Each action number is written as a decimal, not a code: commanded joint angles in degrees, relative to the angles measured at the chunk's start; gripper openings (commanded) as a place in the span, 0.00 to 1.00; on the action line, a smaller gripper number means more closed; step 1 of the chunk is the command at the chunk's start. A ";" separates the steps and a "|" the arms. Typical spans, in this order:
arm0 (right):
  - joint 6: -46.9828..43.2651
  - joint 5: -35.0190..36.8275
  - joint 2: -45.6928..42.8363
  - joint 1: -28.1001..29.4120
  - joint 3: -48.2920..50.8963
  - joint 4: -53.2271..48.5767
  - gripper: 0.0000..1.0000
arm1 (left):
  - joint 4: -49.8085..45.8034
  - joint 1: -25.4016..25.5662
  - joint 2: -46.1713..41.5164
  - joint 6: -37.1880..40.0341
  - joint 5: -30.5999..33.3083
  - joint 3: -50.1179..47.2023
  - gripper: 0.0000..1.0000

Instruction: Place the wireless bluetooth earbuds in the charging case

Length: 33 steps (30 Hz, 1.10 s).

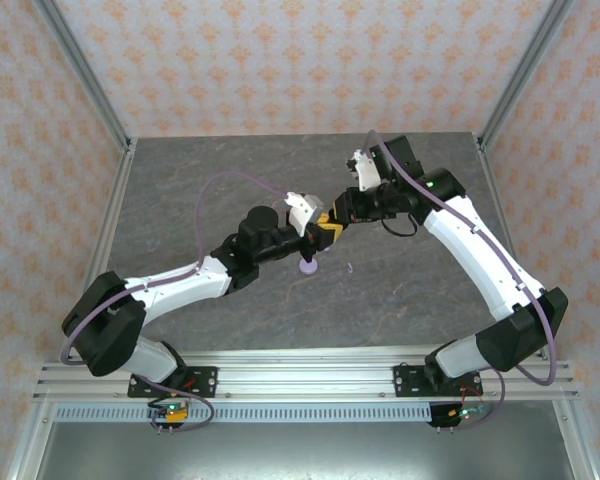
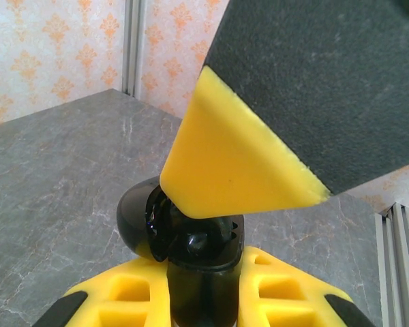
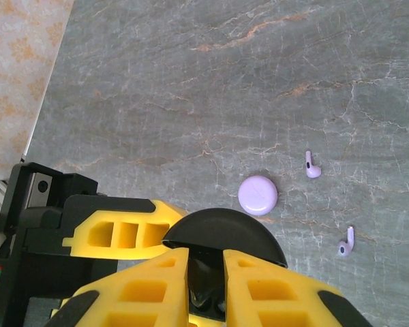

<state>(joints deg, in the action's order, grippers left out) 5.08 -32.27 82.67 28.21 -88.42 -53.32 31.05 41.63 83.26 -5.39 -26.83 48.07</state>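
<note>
My left gripper (image 2: 204,276) is shut on the base of a black charging case (image 2: 199,262), held above the table with its lid (image 2: 133,218) swung open. My right gripper (image 3: 206,272) hovers over the open case (image 3: 225,231), one finger (image 2: 238,163) reaching down onto its mouth. Its jaws stand a narrow gap apart, and I cannot tell whether anything is pinched between them. Something glossy and black sits in the case's well (image 2: 194,242). Two pale lavender earbuds (image 3: 313,165) (image 3: 345,243) lie on the table. The two grippers meet mid-table (image 1: 328,230).
A round lavender case (image 3: 258,195) lies shut on the grey marble table (image 1: 200,190), below and a little to the left of the grippers (image 1: 308,267). One lavender earbud (image 1: 351,267) lies to its right. Metal frame posts (image 1: 90,85) and patterned walls enclose the table.
</note>
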 commanded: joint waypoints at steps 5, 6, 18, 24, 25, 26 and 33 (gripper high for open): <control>-4.47 1.69 0.75 2.98 -3.08 -5.80 0.19 | 1.12 0.30 -2.31 1.88 -2.17 2.88 0.06; -4.40 2.21 0.79 3.18 -3.16 -6.06 0.19 | 1.05 0.30 -2.38 1.83 -2.14 2.83 0.06; -7.40 -0.06 0.34 3.31 -3.68 -9.73 0.24 | 0.20 0.12 -3.62 2.22 -2.97 2.50 0.06; -8.78 -2.73 0.32 3.26 -3.69 -10.09 0.26 | -0.11 -0.05 -3.11 1.97 -6.35 3.30 0.06; -8.86 -3.41 0.35 3.29 -3.69 -9.97 0.25 | -0.15 -0.06 -2.97 1.94 -6.71 3.46 0.06; -8.95 -3.81 0.41 3.27 -3.75 -9.88 0.25 | -0.05 -0.10 -3.01 1.79 -6.95 3.51 0.06; -8.98 -3.33 -0.27 3.29 -3.78 -10.10 0.24 | -0.11 -0.52 -2.71 1.18 -8.02 3.87 0.06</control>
<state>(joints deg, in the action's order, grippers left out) -3.14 -33.36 83.05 30.72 -90.98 -60.75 27.18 41.54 81.87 -4.43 -33.52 48.71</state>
